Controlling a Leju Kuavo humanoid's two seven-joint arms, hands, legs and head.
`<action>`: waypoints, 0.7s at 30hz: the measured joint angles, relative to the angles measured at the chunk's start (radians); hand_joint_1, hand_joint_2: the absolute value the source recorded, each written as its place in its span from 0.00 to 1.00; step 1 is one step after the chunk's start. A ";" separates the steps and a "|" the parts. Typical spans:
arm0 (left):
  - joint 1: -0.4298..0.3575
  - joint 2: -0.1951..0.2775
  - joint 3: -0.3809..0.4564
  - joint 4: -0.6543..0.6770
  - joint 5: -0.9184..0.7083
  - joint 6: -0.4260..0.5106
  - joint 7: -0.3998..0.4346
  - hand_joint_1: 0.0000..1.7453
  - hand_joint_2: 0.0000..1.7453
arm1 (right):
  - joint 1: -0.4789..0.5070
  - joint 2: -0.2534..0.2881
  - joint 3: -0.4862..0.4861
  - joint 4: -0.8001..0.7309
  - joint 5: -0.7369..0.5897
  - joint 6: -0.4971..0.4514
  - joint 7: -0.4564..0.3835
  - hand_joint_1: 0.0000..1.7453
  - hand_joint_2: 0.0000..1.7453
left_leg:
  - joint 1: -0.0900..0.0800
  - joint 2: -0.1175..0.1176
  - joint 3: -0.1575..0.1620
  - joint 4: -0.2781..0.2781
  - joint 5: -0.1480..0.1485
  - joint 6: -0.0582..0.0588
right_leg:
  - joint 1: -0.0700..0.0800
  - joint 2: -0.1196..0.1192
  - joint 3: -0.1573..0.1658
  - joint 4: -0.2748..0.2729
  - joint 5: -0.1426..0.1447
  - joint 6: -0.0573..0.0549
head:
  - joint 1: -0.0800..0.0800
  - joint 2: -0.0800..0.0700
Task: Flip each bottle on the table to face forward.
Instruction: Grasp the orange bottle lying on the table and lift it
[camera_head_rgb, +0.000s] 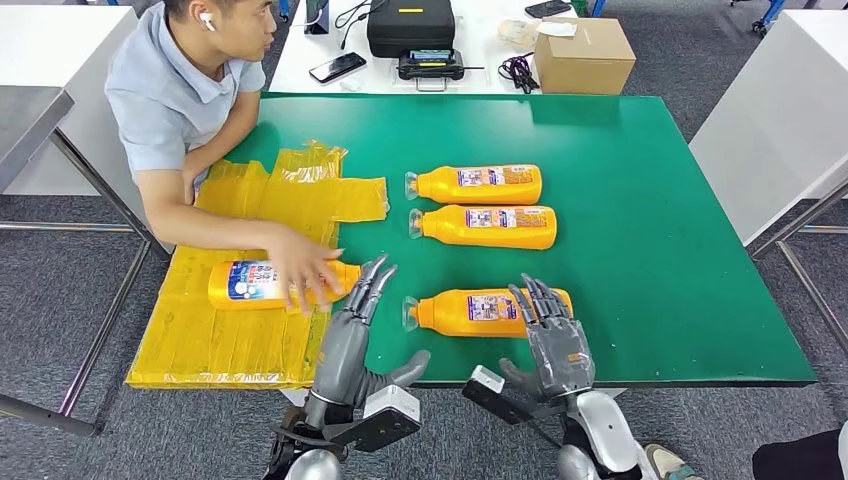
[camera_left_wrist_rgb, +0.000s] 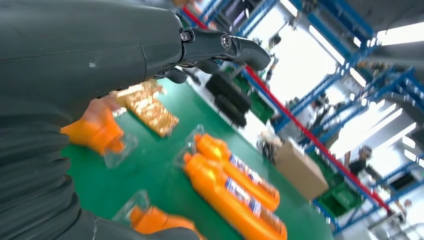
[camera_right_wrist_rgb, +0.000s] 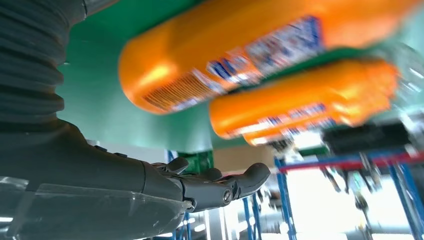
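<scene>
Bottles lie on their sides on the green counter: two far bottles side by side mid-counter, a near bottle close to the front edge, and a fourth bottle on the yellow sheeting, under a person's hand.

The right hand hovers at the near bottle's base with fingers spread, holding nothing. The left hand is also wide and empty, its fingertips near the person's hand.

Main risks, as I judge them: the near bottle could roll off the front edge if nudged while turned, and the left hand could brush the person's hand.

Open counter lies to the right and behind the far bottles; the front edge leaves little margin.
</scene>
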 joint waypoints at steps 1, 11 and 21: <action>0.000 0.001 -0.004 0.000 0.007 -0.011 0.004 0.00 1.00 | -0.006 -0.012 0.000 0.002 -0.004 0.022 0.011 0.00 1.00 | 0.000 0.000 0.000 0.000 0.000 0.000 | 0.000 0.000 0.000 0.000 0.000 0.000 | 0.000 0.000; -0.001 0.009 -0.024 -0.001 0.027 -0.045 0.013 0.00 1.00 | -0.044 -0.077 0.004 0.024 -0.022 0.081 0.038 0.00 1.00 | 0.000 0.000 0.000 0.000 0.000 0.000 | 0.000 0.000 0.000 0.000 0.000 0.000 | 0.000 0.000; -0.019 0.021 -0.063 0.000 0.074 -0.082 0.015 0.00 1.00 | -0.131 -0.119 0.011 0.101 -0.013 0.106 0.049 0.00 1.00 | -0.001 0.000 0.000 0.000 0.000 0.000 | 0.000 0.000 0.000 0.000 0.000 0.000 | 0.000 0.000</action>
